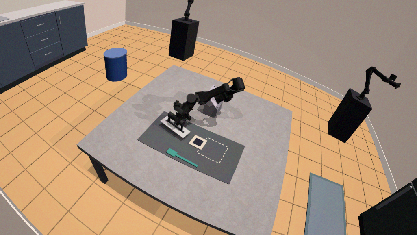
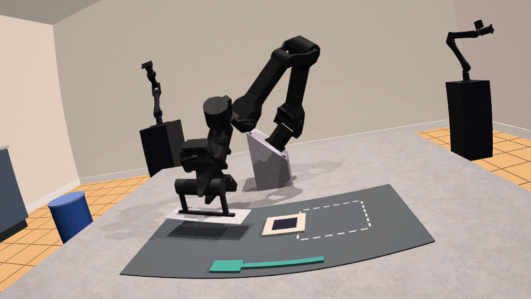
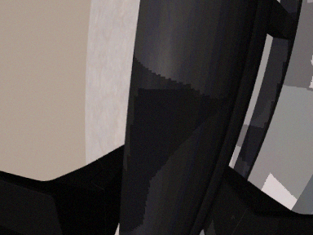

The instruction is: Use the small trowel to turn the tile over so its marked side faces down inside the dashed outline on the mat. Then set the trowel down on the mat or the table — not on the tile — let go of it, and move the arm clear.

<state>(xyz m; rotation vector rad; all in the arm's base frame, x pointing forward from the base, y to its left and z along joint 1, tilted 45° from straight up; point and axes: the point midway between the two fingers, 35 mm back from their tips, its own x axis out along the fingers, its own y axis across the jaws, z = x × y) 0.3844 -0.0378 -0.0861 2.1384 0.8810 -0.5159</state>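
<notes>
My gripper (image 1: 177, 119) (image 2: 206, 192) (image 3: 169, 151) is shut on the handle of the black-handled trowel (image 1: 183, 133) (image 2: 237, 217) (image 3: 179, 49). The trowel's white plate hangs a little above the mat's left end, with its shadow below. The cream tile (image 1: 198, 141) (image 2: 284, 223) lies flat on the mat (image 1: 230, 173) (image 2: 404, 224), dark square facing up. It lies mostly left of the dashed outline (image 1: 219, 162) (image 2: 360, 201), its right edge at the outline's left side. The wrist view shows the handle between the fingers; the plate is mostly hidden there.
A teal flat-bladed tool (image 1: 171, 152) (image 2: 226, 266) lies along the mat's front edge. The arm's grey base (image 1: 210, 111) (image 2: 264, 172) stands behind the mat. A blue bin (image 1: 116, 66) (image 2: 70, 217) stands on the floor beyond the table.
</notes>
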